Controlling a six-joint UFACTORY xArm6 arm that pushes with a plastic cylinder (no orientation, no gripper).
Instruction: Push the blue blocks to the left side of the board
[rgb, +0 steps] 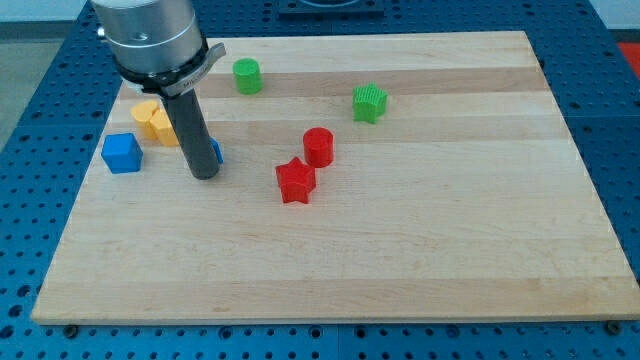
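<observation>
Pale wooden desk (400, 260) fills most of view, built of lengthwise planks with faint grain and slightly differing tones. Under and around it: blue perforated base plate (30, 70), regular grid of small dark holes, visible along view's left, right and bottom edges and at top corners. Dark strip (330, 10) at view's top centre, detail unclear. Light even, diffuse; soft short shadows on wood; mild sheen across boards near view's top

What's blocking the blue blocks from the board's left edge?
Nothing visible. The blue cube sits near the left edge with bare board beyond it. The second blue block is mostly hidden behind my tip; the yellow blocks lie above its path.
</observation>
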